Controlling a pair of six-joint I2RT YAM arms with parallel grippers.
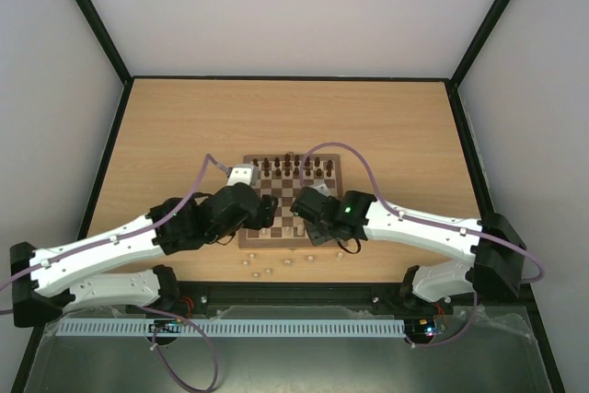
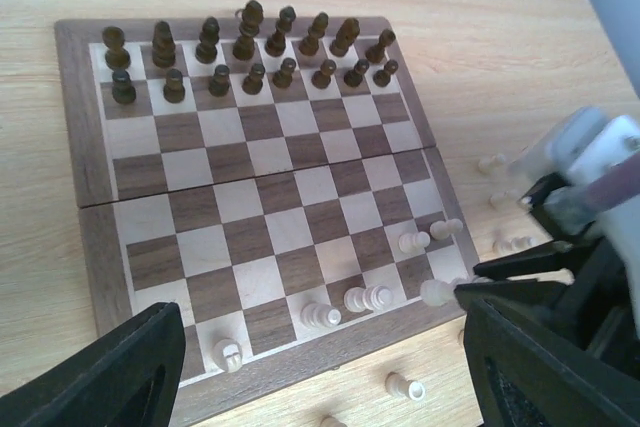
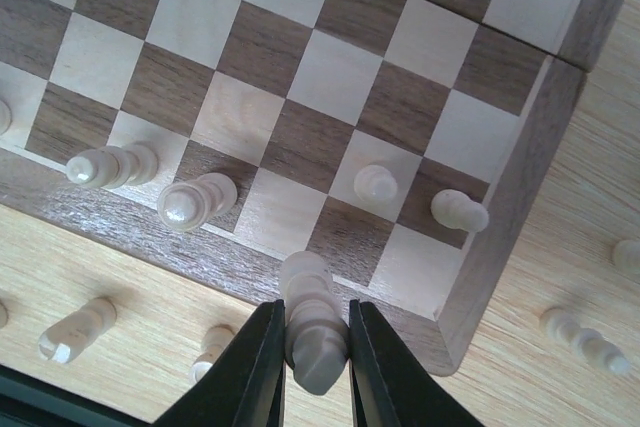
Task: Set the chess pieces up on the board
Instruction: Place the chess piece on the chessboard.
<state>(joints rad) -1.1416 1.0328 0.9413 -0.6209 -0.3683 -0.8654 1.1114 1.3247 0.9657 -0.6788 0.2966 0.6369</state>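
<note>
Nearest, loose pale pieces (image 3: 75, 329) lie on the table (image 3: 150, 317) just off the near edge of the board (image 3: 515, 197). The right gripper (image 3: 312, 362) is clamped on a pale piece (image 3: 308, 292), which hangs over the board's near border, close to its near right corner. Let go here, it would probably land on the border instead of a square and topple, and the fingers could clip the standing pale pieces (image 3: 375, 185) just beyond. The left gripper (image 2: 320, 352) hovers above the near edge, its jaws spread wide with nothing between them. Dark pieces (image 2: 250, 47) fill the two far rows.
</note>
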